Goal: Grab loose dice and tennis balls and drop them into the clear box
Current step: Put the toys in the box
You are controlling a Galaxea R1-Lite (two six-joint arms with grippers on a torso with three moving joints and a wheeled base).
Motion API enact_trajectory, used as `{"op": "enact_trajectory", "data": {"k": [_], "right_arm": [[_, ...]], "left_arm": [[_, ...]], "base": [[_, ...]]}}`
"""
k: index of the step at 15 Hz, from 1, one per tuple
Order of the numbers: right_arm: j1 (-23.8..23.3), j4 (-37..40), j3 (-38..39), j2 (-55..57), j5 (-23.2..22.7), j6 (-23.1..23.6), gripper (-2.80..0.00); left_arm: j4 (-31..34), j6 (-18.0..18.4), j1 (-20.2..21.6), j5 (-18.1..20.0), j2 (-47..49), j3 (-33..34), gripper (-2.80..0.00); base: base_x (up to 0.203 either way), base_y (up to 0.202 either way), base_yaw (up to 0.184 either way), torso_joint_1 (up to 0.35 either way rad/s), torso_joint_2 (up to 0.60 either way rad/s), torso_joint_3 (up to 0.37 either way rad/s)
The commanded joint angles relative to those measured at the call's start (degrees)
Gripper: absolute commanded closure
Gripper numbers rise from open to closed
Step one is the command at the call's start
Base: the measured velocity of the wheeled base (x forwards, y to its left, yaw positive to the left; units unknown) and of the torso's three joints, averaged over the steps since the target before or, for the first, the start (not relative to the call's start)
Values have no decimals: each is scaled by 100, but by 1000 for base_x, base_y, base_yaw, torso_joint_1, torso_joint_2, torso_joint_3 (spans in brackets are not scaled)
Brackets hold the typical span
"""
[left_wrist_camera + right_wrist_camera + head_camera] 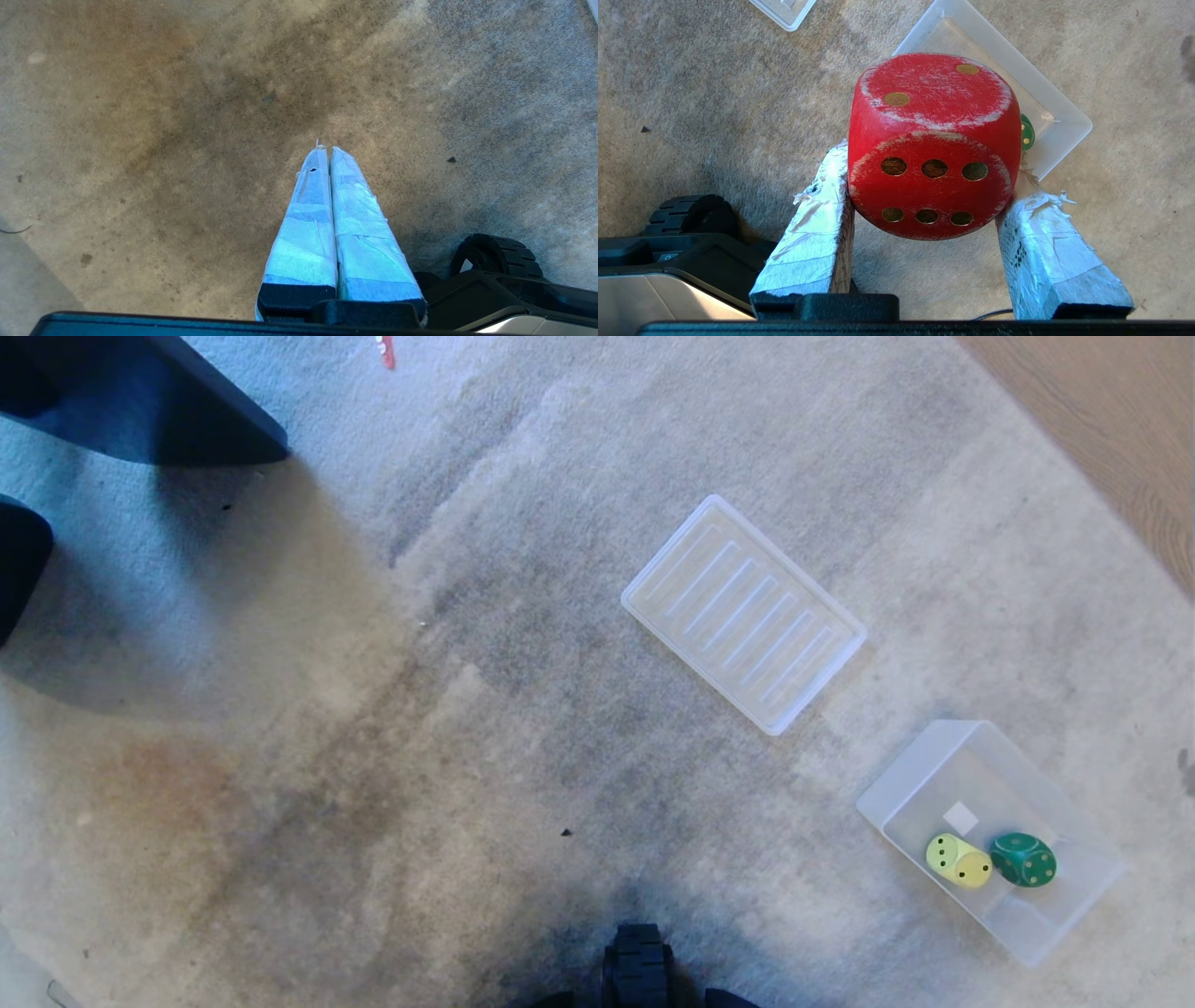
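My right gripper (931, 179) is shut on a red die (931, 116), pinched between its two taped fingers above the carpet; the six-pip face is toward the camera. Just beyond the die lies the clear box (1059, 116), with a dark green die (1027, 134) peeking out behind the red one. In the head view the clear box (934, 756) sits on the carpet at the lower right and holds a yellow die (957, 861) and the dark green die (1023, 860) side by side. My left gripper (327, 149) is shut and empty over bare carpet. No tennis balls are in view.
A flat ribbed translucent tray (743, 613) lies on the carpet up and left of the clear box. Dark furniture (140, 401) fills the upper left corner. Wood floor (1102, 420) borders the carpet at the upper right. My base wheel (638, 966) shows at the bottom edge.
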State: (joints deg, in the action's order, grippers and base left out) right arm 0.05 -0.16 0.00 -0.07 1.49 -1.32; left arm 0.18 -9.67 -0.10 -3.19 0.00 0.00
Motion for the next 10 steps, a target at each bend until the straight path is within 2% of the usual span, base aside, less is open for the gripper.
{"op": "enact_trajectory", "data": {"k": [1,10], "right_arm": [[-4,-2,9,-1,1,0,0],[2,-2,9,-1,1,0,0]], "left_arm": [[-1,-9,1,-6,0,0,0],[-1,-9,1,-6,0,0,0]], "base": [[0,0,0,0,0,0],[0,0,0,0,0,0]]}}
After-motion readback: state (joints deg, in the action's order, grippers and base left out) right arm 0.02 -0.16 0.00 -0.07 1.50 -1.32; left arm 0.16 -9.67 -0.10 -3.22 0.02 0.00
